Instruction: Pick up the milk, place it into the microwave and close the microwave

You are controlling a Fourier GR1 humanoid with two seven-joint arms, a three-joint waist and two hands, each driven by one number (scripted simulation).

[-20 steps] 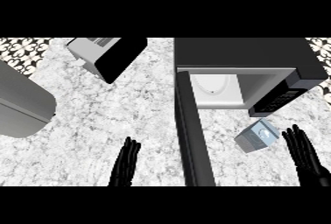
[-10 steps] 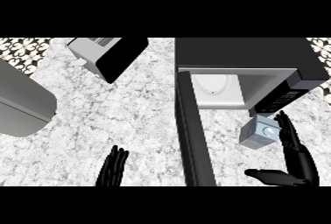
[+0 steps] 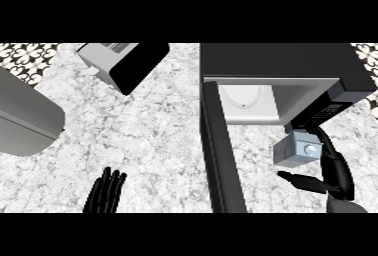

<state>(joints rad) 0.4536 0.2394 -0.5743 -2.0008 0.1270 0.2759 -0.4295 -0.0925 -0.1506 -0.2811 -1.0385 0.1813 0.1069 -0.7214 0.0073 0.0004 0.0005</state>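
Small grey-blue milk carton with a round pale cap on its top face stands on the white-and-grey marbled stone bench, near the bench's right edge. It sits just in front of the open black microwave, outside the cavity, below the microwave's control panel. The carton is tilted slightly, one corner pointing toward the cavity.

Right hand, black, comes in from the near edge on the right. Its long fingers run up along the carton's right side and touch it; the thumb lies just near of the carton, apart from it by a thin gap. The fingers are partly curled around the carton without closing on it; carton not lifted.

Microwave door, black, stands swung open, running from the cavity's left side toward the near edge. White cavity holds a pale round turntable plate.

Left hand, black, rests at the near edge left of the door, fingers straight and released, holding nothing.

Further out: a black-and-silver toaster near the far edge, left of the microwave. A large grey rounded object lies at the bench's left edge. Black-and-white patterned tile shows at the far left corner.
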